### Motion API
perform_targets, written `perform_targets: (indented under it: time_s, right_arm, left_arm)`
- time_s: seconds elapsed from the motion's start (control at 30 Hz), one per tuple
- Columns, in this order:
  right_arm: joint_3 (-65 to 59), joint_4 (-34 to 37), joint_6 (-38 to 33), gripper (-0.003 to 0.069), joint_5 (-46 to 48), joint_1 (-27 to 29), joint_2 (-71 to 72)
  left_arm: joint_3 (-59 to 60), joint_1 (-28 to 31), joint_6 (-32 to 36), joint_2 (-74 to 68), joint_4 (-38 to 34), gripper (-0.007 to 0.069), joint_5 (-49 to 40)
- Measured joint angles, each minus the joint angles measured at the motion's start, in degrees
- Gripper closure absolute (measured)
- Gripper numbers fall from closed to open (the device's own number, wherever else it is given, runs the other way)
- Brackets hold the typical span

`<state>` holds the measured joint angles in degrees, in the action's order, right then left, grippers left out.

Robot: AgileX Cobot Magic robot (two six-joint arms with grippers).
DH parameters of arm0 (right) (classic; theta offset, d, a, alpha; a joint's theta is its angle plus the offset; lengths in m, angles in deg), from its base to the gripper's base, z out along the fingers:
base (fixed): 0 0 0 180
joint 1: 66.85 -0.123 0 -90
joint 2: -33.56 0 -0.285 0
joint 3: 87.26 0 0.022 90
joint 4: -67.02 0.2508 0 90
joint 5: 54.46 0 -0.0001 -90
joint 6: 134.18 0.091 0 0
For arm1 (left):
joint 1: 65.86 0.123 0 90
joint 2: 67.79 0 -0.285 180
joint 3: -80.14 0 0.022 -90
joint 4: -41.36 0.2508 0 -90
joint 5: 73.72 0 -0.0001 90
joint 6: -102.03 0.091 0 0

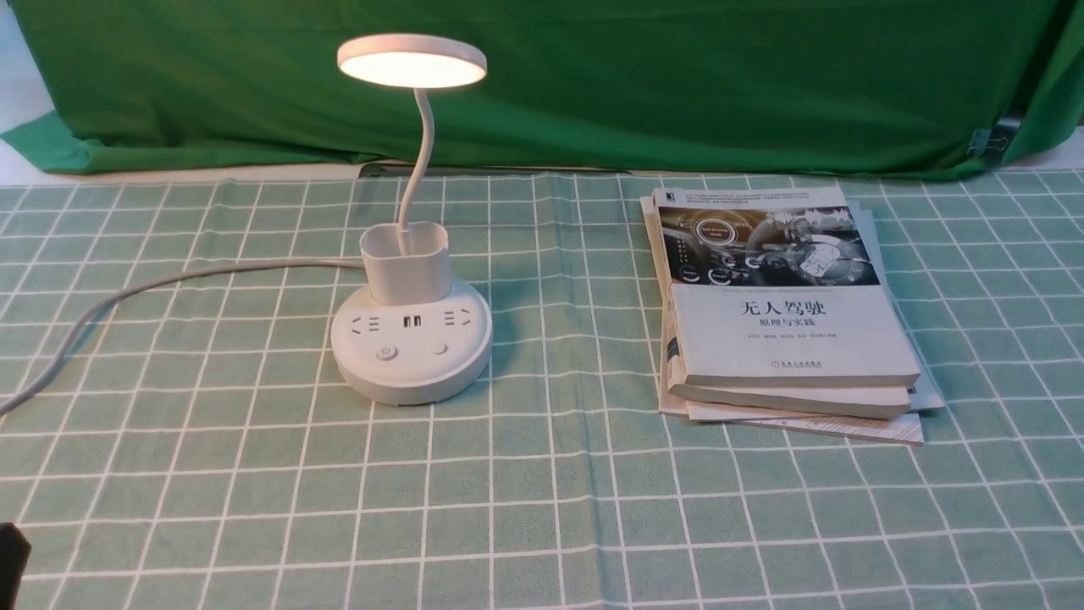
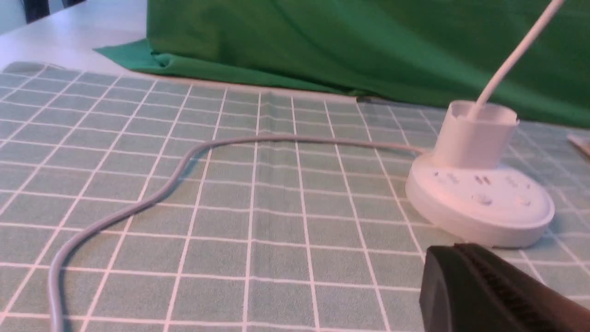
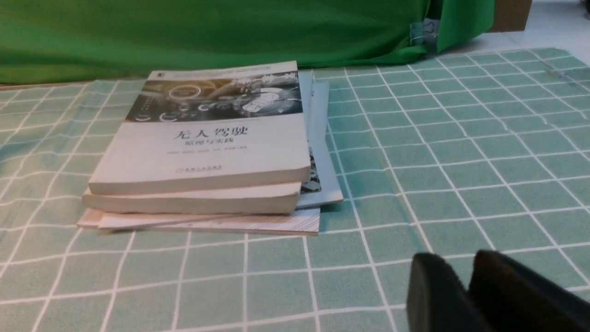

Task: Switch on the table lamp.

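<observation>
The table lamp [image 1: 411, 339] stands on the checked tablecloth [image 1: 542, 508], toward its far left part, and its disc head [image 1: 412, 60] is glowing; its grey cord [image 1: 169, 280] runs away to the left edge of the cloth. My left gripper [image 2: 488, 286] hangs low above the cloth just beside the lamp's round base, and it is shut. My right gripper [image 3: 465, 288] has its two fingers a little apart, near the stack of books [image 1: 783, 322] at the far right.
</observation>
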<state>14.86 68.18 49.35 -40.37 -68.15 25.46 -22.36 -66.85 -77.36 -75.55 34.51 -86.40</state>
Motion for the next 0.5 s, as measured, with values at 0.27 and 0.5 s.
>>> perform_targets:
  time_s: [0.27, 0.5]
  right_arm:
    - [0.0, 0.0, 0.0, 0.0466, 0.0, 0.0, 0.0]
    - [0.0, 0.0, 0.0, 0.0446, 0.0, 0.0, 0.0]
  left_arm:
    - [0.0, 0.0, 2.3, 0.1, -0.5, 0.0624, -0.2]
    - [0.0, 0.0, 2.5, 0.1, -0.5, 0.0624, -0.2]
